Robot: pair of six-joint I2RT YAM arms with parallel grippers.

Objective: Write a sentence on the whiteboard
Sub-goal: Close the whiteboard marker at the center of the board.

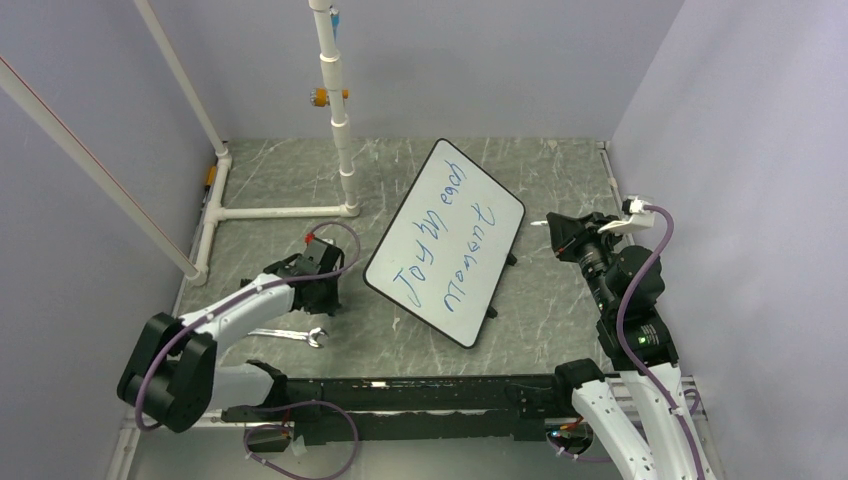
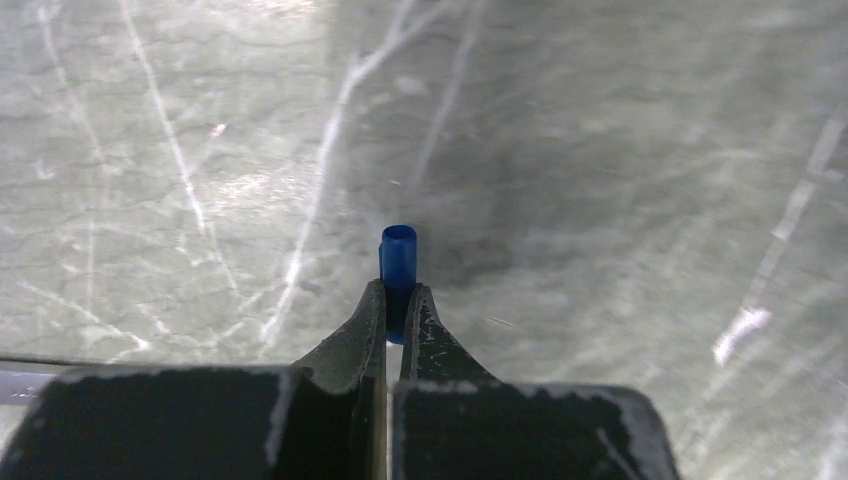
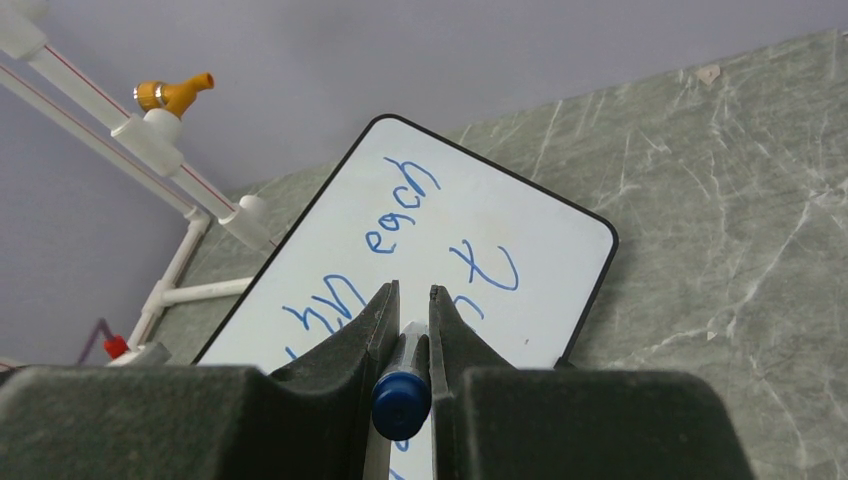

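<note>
Lying aslant mid-tabletop [image 1: 560, 300], nearer the far edge, the whiteboard [image 1: 443, 168] bears the sentence [image 1: 445, 250] "Joy in each moment" in blue. The left pincer [image 2: 398, 290], toward the left edge, is clamped tight on a small blue cap [image 2: 398, 255]. The right pincer [image 3: 412, 295], toward the right edge, is closed around a blue-ended marker [image 3: 402, 400].

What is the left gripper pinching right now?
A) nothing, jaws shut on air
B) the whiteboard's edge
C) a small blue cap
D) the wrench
C: the left wrist view shows the left gripper with its jaws closed on a small blue cap, which sticks out past the fingertips. In the top view the wrench lies loose, apart from it.
</note>
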